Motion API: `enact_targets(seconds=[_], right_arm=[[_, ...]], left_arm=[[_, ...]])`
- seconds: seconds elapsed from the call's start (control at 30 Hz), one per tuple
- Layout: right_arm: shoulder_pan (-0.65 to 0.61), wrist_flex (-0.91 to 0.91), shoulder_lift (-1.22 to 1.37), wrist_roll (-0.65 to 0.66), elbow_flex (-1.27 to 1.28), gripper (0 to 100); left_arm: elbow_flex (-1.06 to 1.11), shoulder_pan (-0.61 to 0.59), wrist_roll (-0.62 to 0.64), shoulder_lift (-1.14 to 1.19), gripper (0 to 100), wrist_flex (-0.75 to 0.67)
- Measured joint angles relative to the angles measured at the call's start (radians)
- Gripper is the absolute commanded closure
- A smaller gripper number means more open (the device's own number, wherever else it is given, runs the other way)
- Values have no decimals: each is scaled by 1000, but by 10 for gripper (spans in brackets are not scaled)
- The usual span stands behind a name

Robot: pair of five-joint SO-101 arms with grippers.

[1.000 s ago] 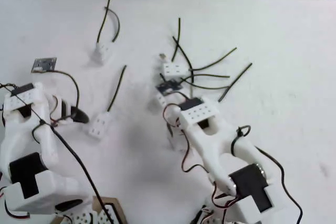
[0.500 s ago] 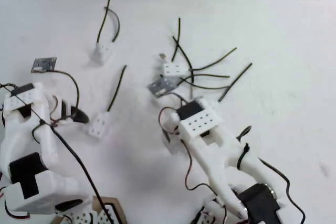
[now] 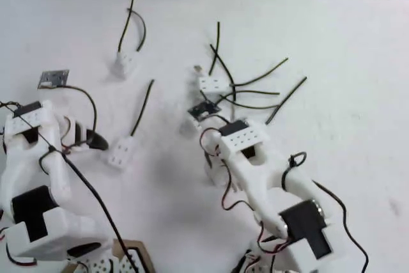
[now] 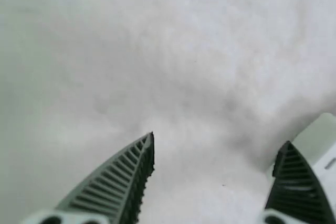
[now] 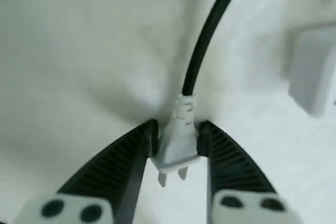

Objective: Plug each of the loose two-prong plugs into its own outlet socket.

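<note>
Near left, left claw spread open above bare table. Mid-table, right claw clenched on a white plug, two metal prongs pointing back toward the wrist, black cord trailing away. Just beyond, a white socket; far left, a second socket.

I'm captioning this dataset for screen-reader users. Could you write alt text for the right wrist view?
The right gripper is shut on a white two-prong plug, prongs pointing back toward the camera, its black cord running away over the white table. A white block, possibly an outlet socket, lies nearby.
</note>
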Motion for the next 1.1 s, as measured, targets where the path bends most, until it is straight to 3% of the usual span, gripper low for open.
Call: enact_targets(seconds=[0.33,0.6,0.8,1.1], right_arm=[[18,-32,6,8,0,981],[11,37,-216,11,3,981],[-15,34,-222,-9,5,841],[-98,126,-212,-29,-35,839]], left_arm=[[0,0,-2,0,646,0],[0,0,-2,0,646,0],[0,0,-2,0,646,0],[0,0,-2,0,646,0]])
